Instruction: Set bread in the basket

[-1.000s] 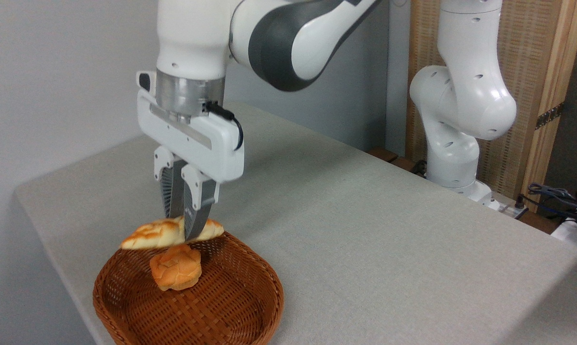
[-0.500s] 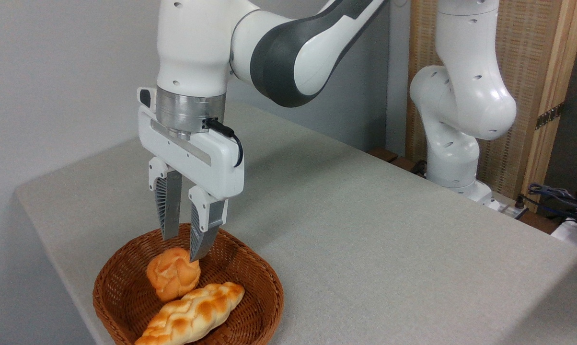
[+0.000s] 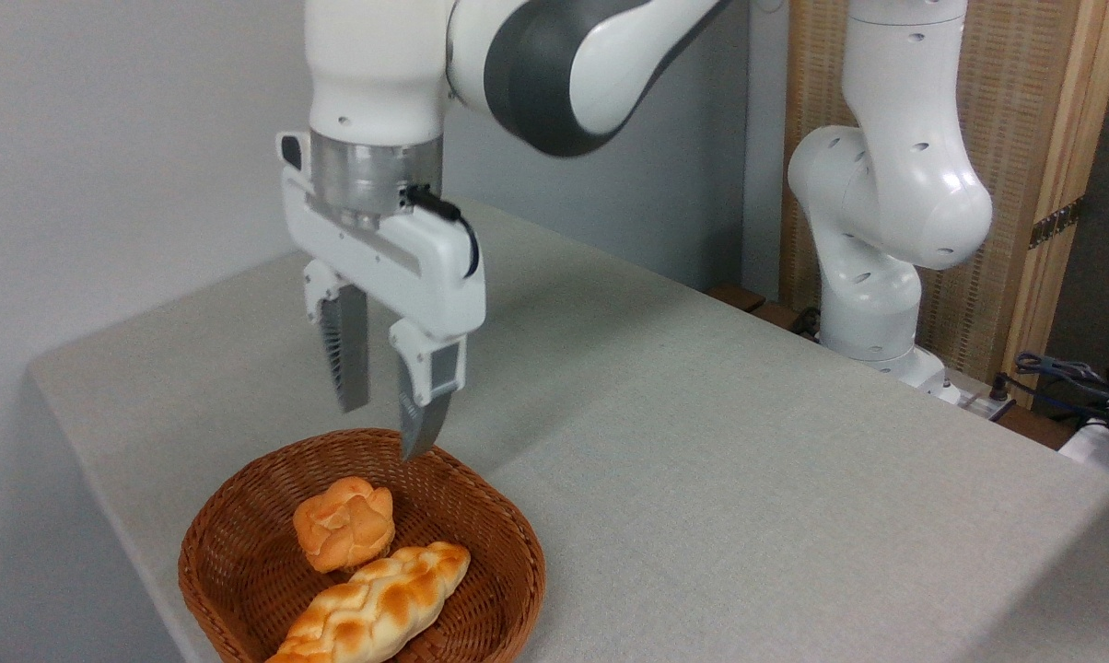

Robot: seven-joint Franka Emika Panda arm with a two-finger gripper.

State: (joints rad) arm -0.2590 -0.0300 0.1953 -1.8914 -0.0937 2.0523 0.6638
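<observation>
The long braided bread (image 3: 375,606) lies inside the brown wicker basket (image 3: 508,543), slanting from the basket's middle right down to its front rim. A small round knotted bun (image 3: 344,522) sits just behind it in the same basket. My gripper (image 3: 384,428) hangs open above the basket's back rim, its two fingers pointing down with nothing between them. It touches neither the bread nor the bun.
The basket stands near the front left corner of the grey table (image 3: 702,442), close to the left edge. The arm's white base (image 3: 872,276) rises at the back right, with cables (image 3: 1070,378) beside it.
The gripper opened and let go of the braided bread, which dropped into the basket in front of the bun. The gripper has since risen and shifted slightly right.
</observation>
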